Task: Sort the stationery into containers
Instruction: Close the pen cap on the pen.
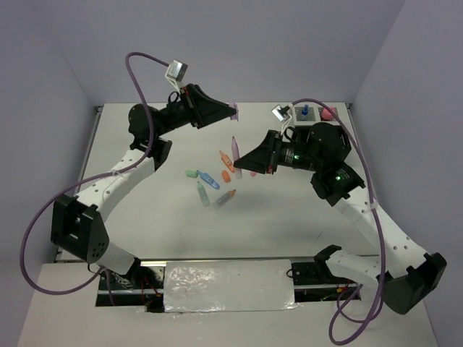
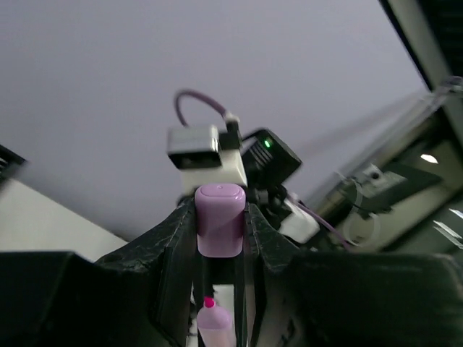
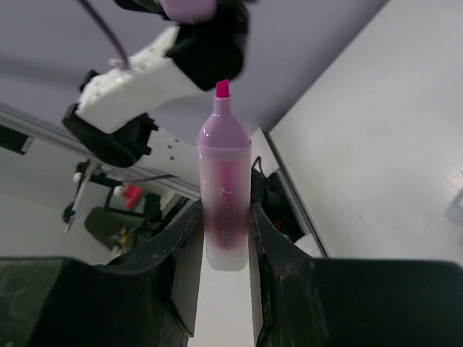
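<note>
Top external view, from the left: the left gripper [image 1: 227, 111] is raised above the far side of the white bench [image 1: 289, 217], away from the pile. In its wrist view it is clamped on a short rounded lilac plastic cap [image 2: 219, 217].

Mid-bench, a loose cluster of stubby markers lies unsorted: a green one [image 1: 191, 173], a blue one [image 1: 208, 180], an orange one [image 1: 224, 156] and a few more just below them. None is touching a container.

To the right of the cluster, the right gripper [image 1: 243, 161] is closed around the barrel of a pale pink highlighter with a bare magenta tip [image 3: 225, 195], held off the bench and pointing towards the cap.

At the far right corner, a small white tray [image 1: 312, 116] is partly hidden by the right arm. A blue-topped item [image 1: 305, 110] stands in it.

By my reading the sorting has barely begun. The highlighter and its cap are apart, each held in the air, so capping seems the step in hand. Nearly all of the stationery remains to be placed.
</note>
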